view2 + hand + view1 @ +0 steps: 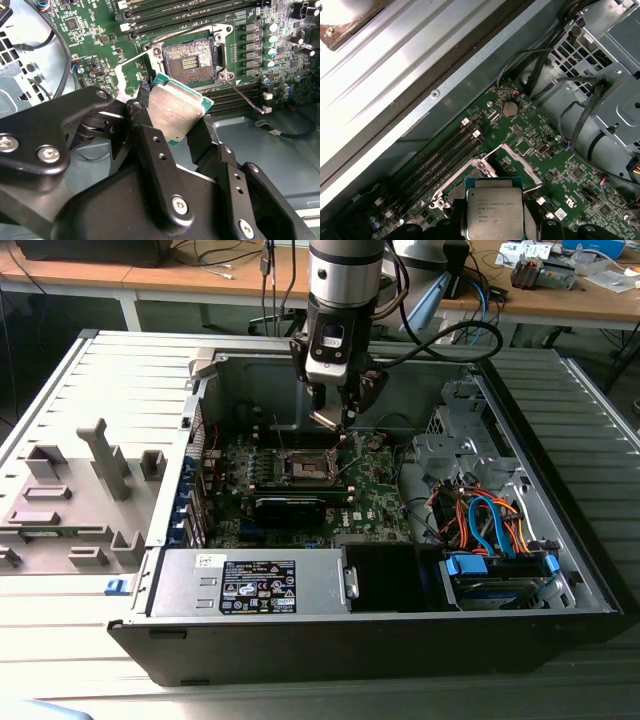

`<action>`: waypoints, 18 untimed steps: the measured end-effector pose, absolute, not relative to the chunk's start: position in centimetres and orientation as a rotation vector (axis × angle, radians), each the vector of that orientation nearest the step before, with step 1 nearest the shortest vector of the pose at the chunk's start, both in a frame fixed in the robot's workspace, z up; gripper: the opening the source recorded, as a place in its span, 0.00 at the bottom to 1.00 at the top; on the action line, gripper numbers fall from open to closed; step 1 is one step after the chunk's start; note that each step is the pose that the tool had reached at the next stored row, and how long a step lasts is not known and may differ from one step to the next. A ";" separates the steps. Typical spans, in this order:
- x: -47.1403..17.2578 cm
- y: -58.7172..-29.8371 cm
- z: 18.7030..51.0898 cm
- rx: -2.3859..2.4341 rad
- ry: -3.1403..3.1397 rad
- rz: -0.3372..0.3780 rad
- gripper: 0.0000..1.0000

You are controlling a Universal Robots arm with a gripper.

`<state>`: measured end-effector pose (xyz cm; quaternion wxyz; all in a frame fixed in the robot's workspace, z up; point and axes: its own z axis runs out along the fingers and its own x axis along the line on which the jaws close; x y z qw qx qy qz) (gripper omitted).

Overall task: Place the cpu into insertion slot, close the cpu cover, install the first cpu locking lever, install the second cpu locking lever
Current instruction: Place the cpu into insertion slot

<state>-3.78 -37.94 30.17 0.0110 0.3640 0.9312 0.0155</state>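
The gripper [172, 125] is pinching the cpu [175, 112] by two opposite edges, jaws pressing in on the chip, and is holding it tilted above the green motherboard [375, 490], near the open insertion slot [190, 61] but not touching it. The chip is looking light, thin and stiff, its metal top probably slippery. The edges are likely the safest hold, since the slot's fine contacts would bend easily.

There are one cpu [175, 112], one insertion slot [189, 61], two thin locking levers [245, 96], one green motherboard [90, 45], one round coin battery [508, 108], one power supply [250, 585], one open computer case [300, 655] and one gripper [338, 412].
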 end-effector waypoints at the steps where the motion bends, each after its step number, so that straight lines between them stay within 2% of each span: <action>1: -3.8 -37.9 30.2 1.137 2.905 0.048 0.55; 18: -3.8 -37.9 30.2 1.159 2.896 0.048 0.55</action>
